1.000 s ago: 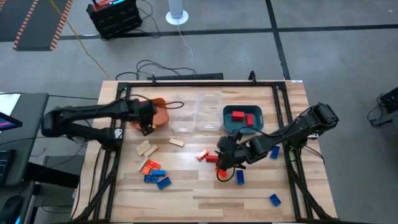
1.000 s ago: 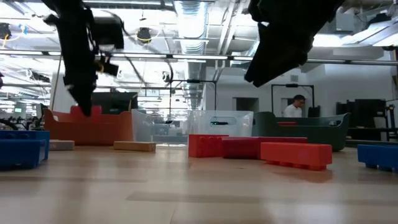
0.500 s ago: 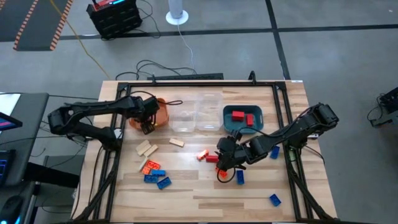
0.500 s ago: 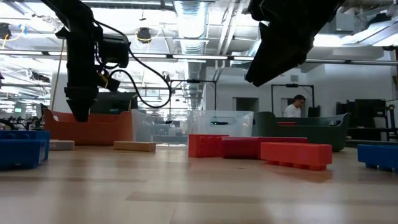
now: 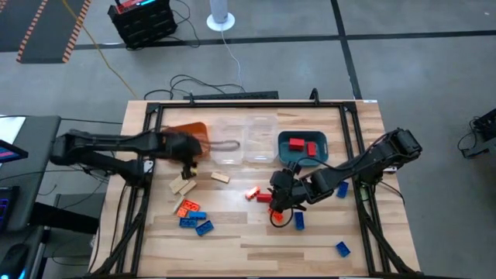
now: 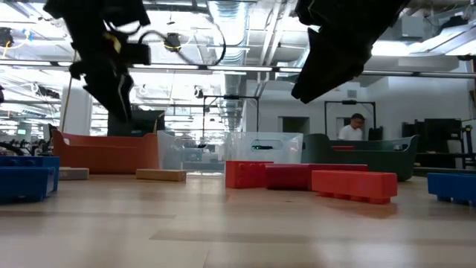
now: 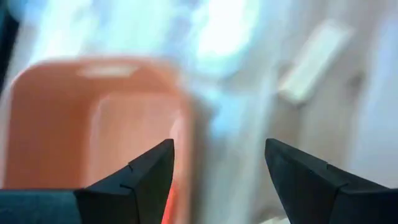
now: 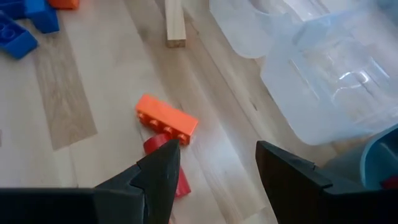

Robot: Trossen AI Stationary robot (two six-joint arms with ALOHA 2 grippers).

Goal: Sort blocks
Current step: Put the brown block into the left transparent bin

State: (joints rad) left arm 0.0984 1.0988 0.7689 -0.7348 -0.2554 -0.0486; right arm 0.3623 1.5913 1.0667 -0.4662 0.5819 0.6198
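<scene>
Trays lining the wooden surface (image 5: pixel 310 240) at the back, bricks lying in front

Orange plastic tray (image 5: pixel 186 133) is sitting left of two clear plastic trays (image 5: pixel 245 141); teal plastic tray (image 5: pixel 304 147), right, is holding two red studded bricks (image 5: pixel 303 145).

Orange tray (image 5: pixel 184 129), two clear trays (image 5: pixel 244 140), teal tray (image 5: pixel 285 151), side by side.

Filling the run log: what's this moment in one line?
left gripper: open, empty, beside orange tray | right gripper: open, over red block | teal tray: two red blocks

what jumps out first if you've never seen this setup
The row of trays at the table's back: orange tray, two clear ones, and a teal tray holding red blocks. Then the bright blocks scattered in front, with the open left gripper by the orange tray.
</scene>
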